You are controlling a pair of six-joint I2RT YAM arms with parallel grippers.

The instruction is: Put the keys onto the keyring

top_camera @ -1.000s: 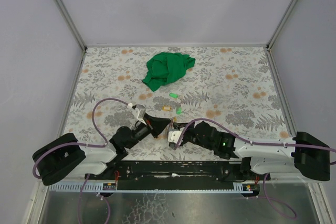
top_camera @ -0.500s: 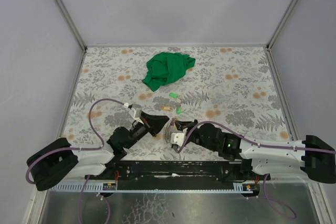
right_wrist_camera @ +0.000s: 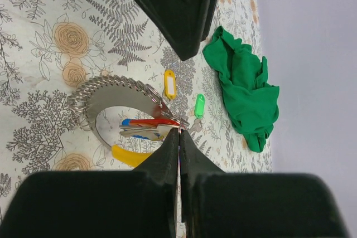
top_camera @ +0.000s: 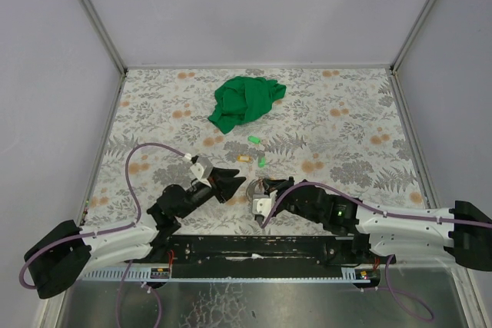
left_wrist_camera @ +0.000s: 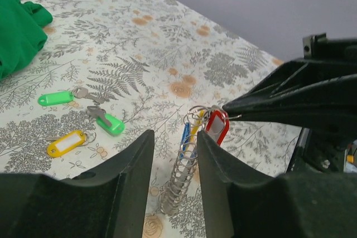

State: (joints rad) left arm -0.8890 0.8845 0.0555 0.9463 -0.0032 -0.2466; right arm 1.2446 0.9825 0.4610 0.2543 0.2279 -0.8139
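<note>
The keyring (right_wrist_camera: 109,90) is a silvery coiled loop with red (left_wrist_camera: 216,125), blue and yellow tagged keys hanging on it. My right gripper (right_wrist_camera: 179,131) is shut on the loop's thin wire end, seen as black tips (left_wrist_camera: 230,107) in the left wrist view. My left gripper (left_wrist_camera: 174,137) is open, and the coil (left_wrist_camera: 179,178) is just beyond the fingertips without touching either finger. In the top view both grippers (top_camera: 233,179) (top_camera: 264,187) meet at the near middle. Three loose keys lie beyond: two green tags (left_wrist_camera: 55,98) (left_wrist_camera: 110,123) and a yellow tag (left_wrist_camera: 66,142).
A crumpled green cloth (top_camera: 244,101) lies at the back middle of the flowered table (top_camera: 346,136). Grey walls close in the back and both sides. The black mounting rail (top_camera: 261,250) runs along the near edge.
My left gripper has opened and drawn back a little to the left, off the keyring. The right gripper stays shut on the wire end and has shifted slightly.
</note>
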